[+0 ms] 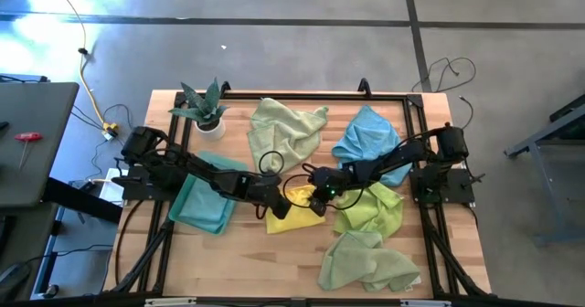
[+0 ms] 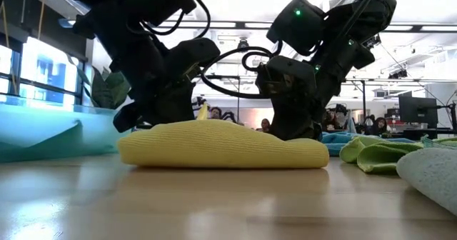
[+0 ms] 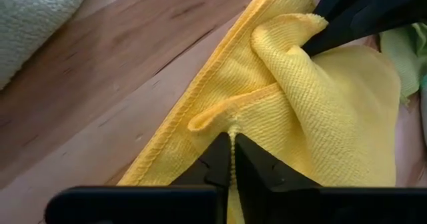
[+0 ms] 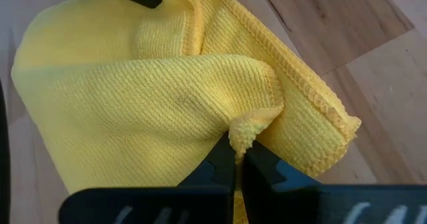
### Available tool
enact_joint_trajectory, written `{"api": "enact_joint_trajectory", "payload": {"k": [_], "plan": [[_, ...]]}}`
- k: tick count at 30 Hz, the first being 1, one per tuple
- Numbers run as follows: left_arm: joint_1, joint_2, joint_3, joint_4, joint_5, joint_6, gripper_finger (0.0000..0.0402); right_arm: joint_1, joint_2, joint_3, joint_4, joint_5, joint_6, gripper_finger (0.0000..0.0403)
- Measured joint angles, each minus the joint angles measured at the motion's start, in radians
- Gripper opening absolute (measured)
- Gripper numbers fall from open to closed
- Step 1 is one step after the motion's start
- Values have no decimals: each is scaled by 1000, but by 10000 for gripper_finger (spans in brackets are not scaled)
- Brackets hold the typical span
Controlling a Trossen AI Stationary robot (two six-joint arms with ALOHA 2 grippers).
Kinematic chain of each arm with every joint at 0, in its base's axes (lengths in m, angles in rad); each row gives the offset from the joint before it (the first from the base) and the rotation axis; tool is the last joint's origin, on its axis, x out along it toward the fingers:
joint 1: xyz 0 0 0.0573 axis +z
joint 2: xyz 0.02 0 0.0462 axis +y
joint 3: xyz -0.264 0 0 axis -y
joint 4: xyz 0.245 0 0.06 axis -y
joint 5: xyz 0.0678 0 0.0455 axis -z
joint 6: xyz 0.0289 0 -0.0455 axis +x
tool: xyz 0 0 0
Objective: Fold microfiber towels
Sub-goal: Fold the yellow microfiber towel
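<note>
At mid-table, you are looking at both arms meeting over the yellow towel (image 1: 291,217), which is lying crumpled on the wooden table (image 1: 274,261) between a folded teal towel (image 1: 203,206) to its left and a lime green towel (image 1: 370,208) to its right. The left gripper (image 3: 232,159) is pinching a stitched edge of the yellow cloth between fingers pressed fully together; the right gripper (image 4: 237,159) is squeezing a bunched fold of the same cloth, its fingers likewise closed tight. The towel's ribbed weave and hemmed border are showing clearly in both wrist views, with layers doubled over one another. From table height it is sitting as a low, rounded yellow mound under the two dark grippers. The overhead view is taking in the rest: a pale green towel (image 1: 285,129) and a sky blue towel (image 1: 367,135) lying rumpled at the far side, another pale green one (image 1: 366,263) at the near right, and a potted plant (image 1: 207,109) at the far left.
</note>
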Motion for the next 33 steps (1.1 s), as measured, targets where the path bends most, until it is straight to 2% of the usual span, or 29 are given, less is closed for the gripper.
{"api": "enact_joint_trajectory", "payload": {"k": [7,15,21,25,33], "plan": [[-26,-59,5,-93,-10,-9,2,0,0,0,2,-1,-2,0],[-103,-123,4,-263,-82,-112,1,0,0,0,6,-4,-20,0],[-163,-124,4,-269,-251,-159,1,-1,0,0,10,-4,-23,0],[-178,-124,4,-283,-366,-96,0,-1,1,0,11,-4,-23,0],[-169,-124,4,-308,-230,-103,16,-1,1,0,11,-8,-24,14]]}}
